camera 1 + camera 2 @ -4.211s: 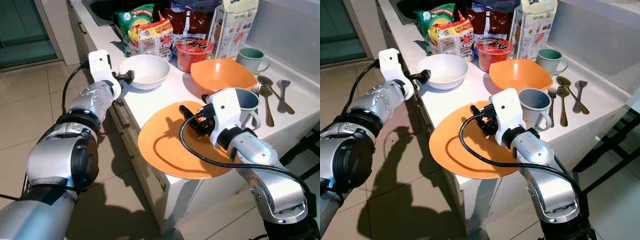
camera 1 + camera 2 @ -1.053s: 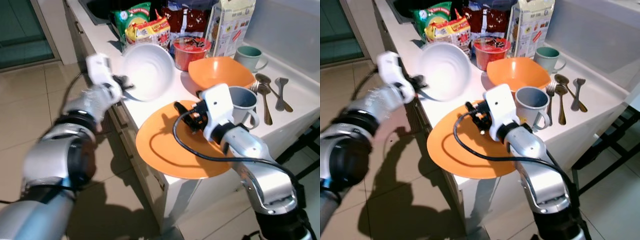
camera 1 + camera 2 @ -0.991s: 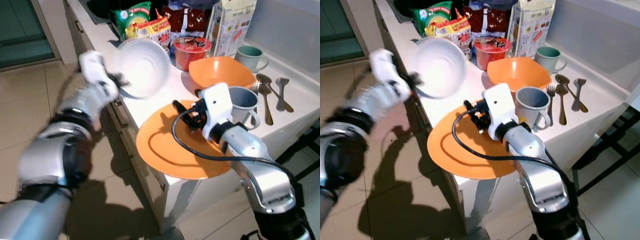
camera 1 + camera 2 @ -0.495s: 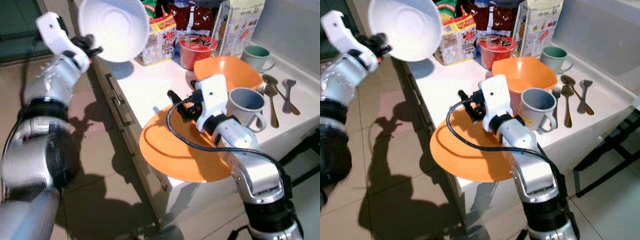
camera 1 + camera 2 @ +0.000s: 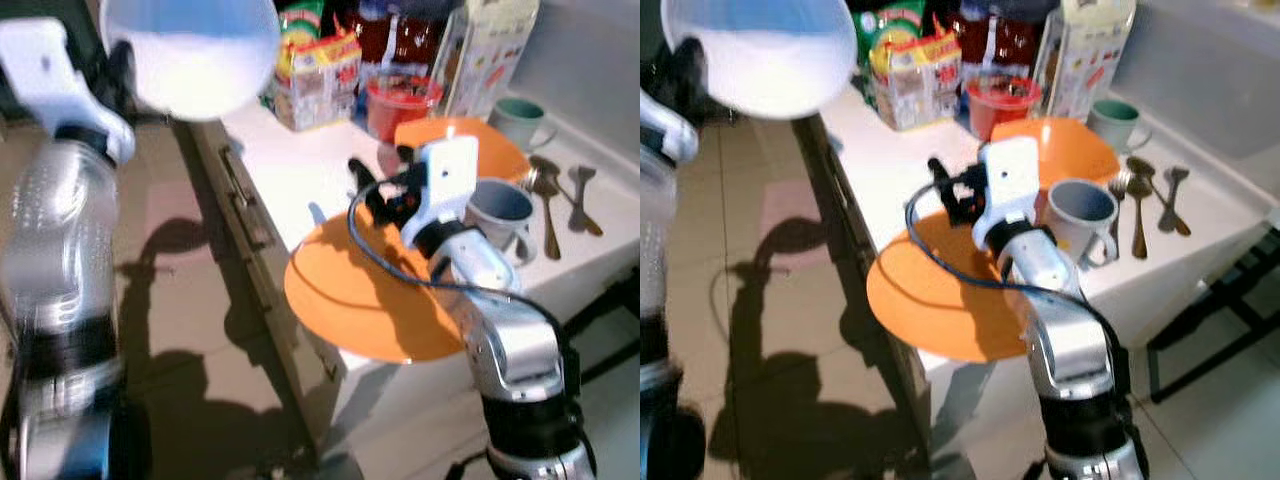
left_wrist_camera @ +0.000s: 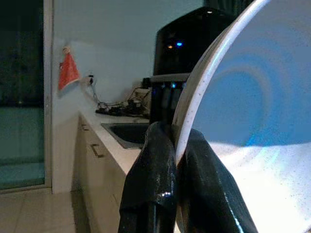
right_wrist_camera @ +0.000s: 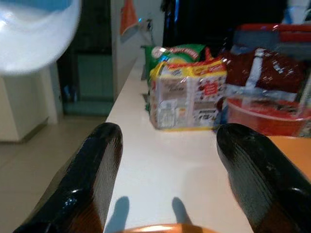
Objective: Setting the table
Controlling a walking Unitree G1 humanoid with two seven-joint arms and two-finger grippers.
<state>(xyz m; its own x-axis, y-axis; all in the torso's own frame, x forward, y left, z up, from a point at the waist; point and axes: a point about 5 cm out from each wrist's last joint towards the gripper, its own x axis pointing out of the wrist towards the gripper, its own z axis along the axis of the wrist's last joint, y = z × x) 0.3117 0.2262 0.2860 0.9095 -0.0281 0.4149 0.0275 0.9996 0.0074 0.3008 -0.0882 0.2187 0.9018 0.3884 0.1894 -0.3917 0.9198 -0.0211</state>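
- The left gripper point(image 6: 176, 160) pinches the rim of a white bowl point(image 5: 190, 50), one black finger on each side of the rim. It holds the bowl high, off the counter's edge and over the floor.
- The right gripper point(image 7: 167, 174) hovers with its fingers spread wide and holding nothing. It sits well above the far part of a large orange plate point(image 5: 370, 295), which overhangs the white counter point(image 5: 290, 170).
- The step in hand appears to be carrying the bowl away from the counter. The next move likely calls for a steady, level carry, since only a rim pinch secures it.
- The left wrist view shows the rim clamped between the fingers.
- The head views show what lies beyond the right gripper: an orange bowl point(image 5: 1060, 140), a grey mug point(image 5: 1080, 215) and cutlery point(image 5: 1150, 195).
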